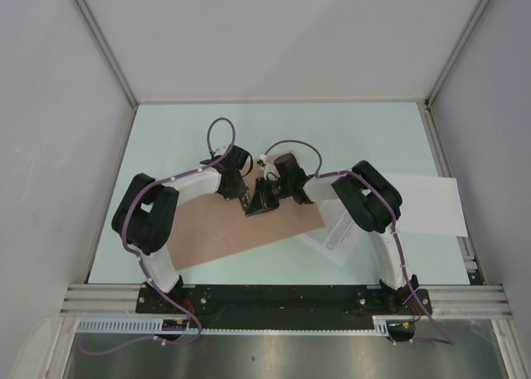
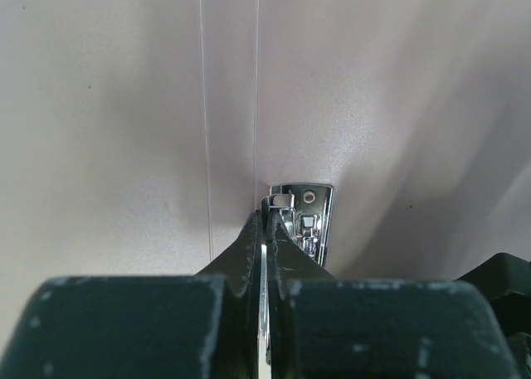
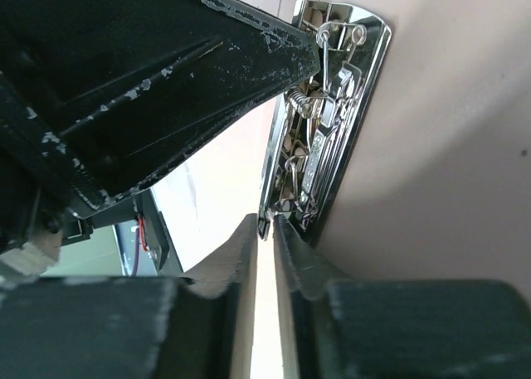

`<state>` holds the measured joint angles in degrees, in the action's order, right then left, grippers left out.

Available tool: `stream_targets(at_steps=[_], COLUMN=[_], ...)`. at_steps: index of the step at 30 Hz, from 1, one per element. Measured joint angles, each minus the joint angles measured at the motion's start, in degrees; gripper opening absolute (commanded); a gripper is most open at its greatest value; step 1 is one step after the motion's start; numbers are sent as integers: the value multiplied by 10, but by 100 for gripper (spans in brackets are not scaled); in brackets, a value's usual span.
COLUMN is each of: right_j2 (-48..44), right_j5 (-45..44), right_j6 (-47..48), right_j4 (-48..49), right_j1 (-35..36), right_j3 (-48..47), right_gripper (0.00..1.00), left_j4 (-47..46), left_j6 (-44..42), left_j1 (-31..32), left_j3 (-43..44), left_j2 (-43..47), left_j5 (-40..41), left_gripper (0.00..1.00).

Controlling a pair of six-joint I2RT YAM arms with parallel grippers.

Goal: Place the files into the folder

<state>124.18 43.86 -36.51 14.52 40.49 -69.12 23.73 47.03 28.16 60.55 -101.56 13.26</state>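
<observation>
The salmon folder point(image 1: 222, 231) lies flat on the table, in front of both arms. A chrome spring clip point(image 2: 310, 220) sits on its inner face and also shows in the right wrist view point(image 3: 333, 122). My left gripper point(image 1: 247, 201) is shut on a thin metal part of the clip point(image 2: 265, 217). My right gripper point(image 1: 264, 198) comes in from the other side, and its fingertips point(image 3: 267, 223) are slightly open at the clip's lower edge. The printed sheet point(image 1: 337, 235) and the plain white sheet point(image 1: 428, 205) lie to the right of the folder, partly under my right arm.
The left gripper's black body point(image 3: 158, 80) hangs close above my right fingers. The pale green table top point(image 1: 274, 130) stretches behind the grippers. White walls stand on three sides, and a metal rail point(image 1: 282, 296) runs along the near edge.
</observation>
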Motion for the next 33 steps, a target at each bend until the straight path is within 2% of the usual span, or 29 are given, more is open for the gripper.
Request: stream_targets(at_steps=[4,7,15,24,33], right_j2=[0,1,-1,-47,-54], right_j5=[4,4,-10,-181,-217], right_j6=[-14,-23,-25,-28,-44], right_j4=[9,10,-4,-127,-89], right_j1=[0,0,0,38,48], right_j3=[0,1,1,-13,13], right_gripper=[16,0,0,0,0], left_j4=[-2,-3,-5,-10,-32], left_j6=[12,21,14,-51,-96], left_j1=[0,0,0,0,0], left_j3=[-9,-15,-16,-11,-19], left_j2=[7,11,12,8,9], left_j5=[11,16,19,11,11], left_gripper=[0,0,0,0,0])
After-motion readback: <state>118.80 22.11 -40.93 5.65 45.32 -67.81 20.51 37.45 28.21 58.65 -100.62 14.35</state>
